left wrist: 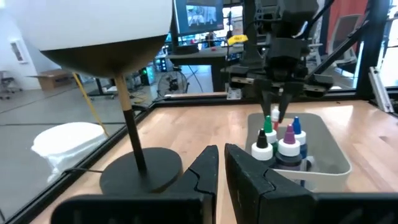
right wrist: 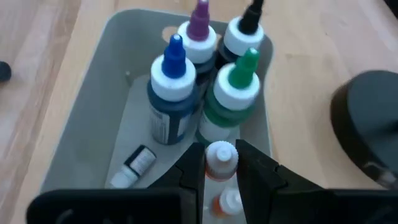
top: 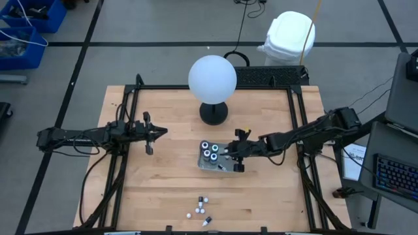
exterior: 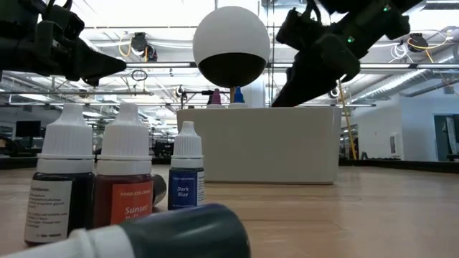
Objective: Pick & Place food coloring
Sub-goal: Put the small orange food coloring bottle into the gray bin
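The right gripper (right wrist: pixel 221 163) grips a white-capped bottle (right wrist: pixel 220 158) over the tray (right wrist: pixel 87 124) holding four larger bottles (right wrist: pixel 171 102); the left gripper's (left wrist: pixel 221 168) fingers sit closed over the tabletop (top: pixel 170 176).

The table (top: pixel 163 176) is pale wood with a smooth matt surface. The tray (right wrist: pixel 93 124) looks like grey opaque plastic. The small bottles (right wrist: pixel 177 93) have ribbed white plastic caps.

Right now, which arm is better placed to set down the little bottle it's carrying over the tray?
The right. The right gripper is over the tray, fingers closed on a small white-capped bottle beside the four larger bottles. The left gripper hangs shut and empty over bare table, well away.
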